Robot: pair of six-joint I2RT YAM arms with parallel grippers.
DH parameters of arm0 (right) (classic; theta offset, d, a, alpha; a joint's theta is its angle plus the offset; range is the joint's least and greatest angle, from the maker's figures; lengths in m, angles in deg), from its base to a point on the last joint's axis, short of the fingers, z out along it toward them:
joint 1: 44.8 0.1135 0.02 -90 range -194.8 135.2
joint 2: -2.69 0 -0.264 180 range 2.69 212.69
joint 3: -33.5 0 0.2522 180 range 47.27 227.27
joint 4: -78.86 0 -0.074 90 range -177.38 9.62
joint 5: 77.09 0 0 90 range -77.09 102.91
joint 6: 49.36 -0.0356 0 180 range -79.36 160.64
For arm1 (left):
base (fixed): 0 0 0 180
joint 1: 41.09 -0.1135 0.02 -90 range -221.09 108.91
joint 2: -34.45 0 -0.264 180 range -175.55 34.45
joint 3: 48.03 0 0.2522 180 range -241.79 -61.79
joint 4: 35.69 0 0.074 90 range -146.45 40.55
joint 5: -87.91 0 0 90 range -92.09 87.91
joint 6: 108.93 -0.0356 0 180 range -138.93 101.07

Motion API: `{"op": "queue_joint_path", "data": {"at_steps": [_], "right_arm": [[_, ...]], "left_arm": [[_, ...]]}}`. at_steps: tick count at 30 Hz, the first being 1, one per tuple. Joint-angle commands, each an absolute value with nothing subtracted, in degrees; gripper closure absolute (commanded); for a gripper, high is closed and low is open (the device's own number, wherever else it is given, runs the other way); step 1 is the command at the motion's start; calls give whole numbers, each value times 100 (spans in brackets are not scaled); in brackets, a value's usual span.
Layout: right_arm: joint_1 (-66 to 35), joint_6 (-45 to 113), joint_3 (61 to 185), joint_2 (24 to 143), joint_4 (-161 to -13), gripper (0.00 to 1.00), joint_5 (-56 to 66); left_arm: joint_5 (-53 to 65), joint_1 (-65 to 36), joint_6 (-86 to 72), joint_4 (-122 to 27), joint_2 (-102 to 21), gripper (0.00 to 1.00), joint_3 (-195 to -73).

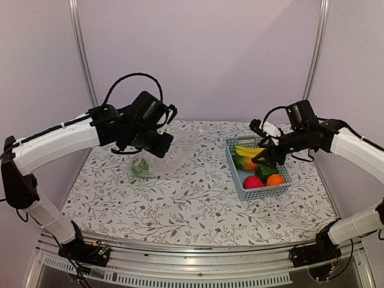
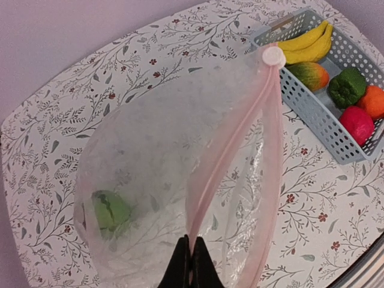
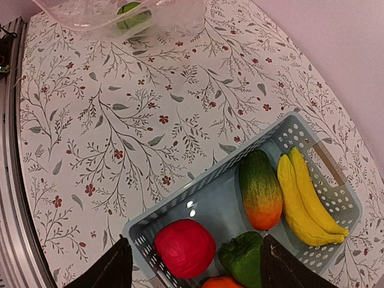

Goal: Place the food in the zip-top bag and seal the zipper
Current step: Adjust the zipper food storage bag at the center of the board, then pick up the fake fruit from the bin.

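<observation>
My left gripper [image 2: 191,241] is shut on the pinkish zipper [image 2: 237,135] strip of the clear zip-top bag [image 2: 156,174], holding its mouth up above the table [image 1: 150,147]. A green vegetable [image 2: 110,210] lies inside the bag. My right gripper [image 3: 195,261] is open and empty, hovering over the light-blue basket [image 3: 180,207]. In the basket lie yellow bananas [image 3: 306,198], a green-orange mango [image 3: 261,189], a green pepper [image 3: 243,257], a pink-red fruit [image 3: 184,247] and an orange [image 3: 223,282].
The floral tablecloth [image 1: 180,204] covers the table. The basket [image 1: 258,191] stands at the right; the bag is at the back left. A metal rail [image 1: 204,267] runs along the near edge, walls close behind.
</observation>
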State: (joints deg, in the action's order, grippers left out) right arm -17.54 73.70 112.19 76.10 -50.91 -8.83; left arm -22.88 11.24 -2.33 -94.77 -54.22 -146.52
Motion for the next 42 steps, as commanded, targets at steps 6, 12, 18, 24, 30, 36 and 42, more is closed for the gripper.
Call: {"op": "queue_joint_path", "data": {"at_steps": [6, 12, 18, 24, 30, 36, 42], "right_arm": [[-1779, 6994, 10976, 8197, -4975, 29, -682], [-1781, 7011, 11057, 8592, -4778, 29, -648], [-1782, 7061, 11089, 8959, -4559, 25, -652], [-1774, 7094, 11071, 9250, -4448, 22, -509], [-1782, 6971, 11219, 9576, -4405, 21, -323], [-1775, 6894, 11252, 9837, -4319, 19, -115], [-1790, 6809, 11337, 10121, -4300, 18, -83]], "left_arm": [[-1862, 1143, -1226, -8253, -5276, 100, -14487], [-1740, 1138, -1590, -7757, -5454, 100, -14318], [-1373, 1063, -1499, -7189, -5374, 100, -13716], [-860, 987, -1328, -7084, -5333, 100, -13452], [-822, 891, -1282, -7053, -5173, 100, -13395], [-785, 848, -1266, -7013, -5098, 100, -13320], [-713, 790, -1234, -6990, -5072, 100, -13307]]}}
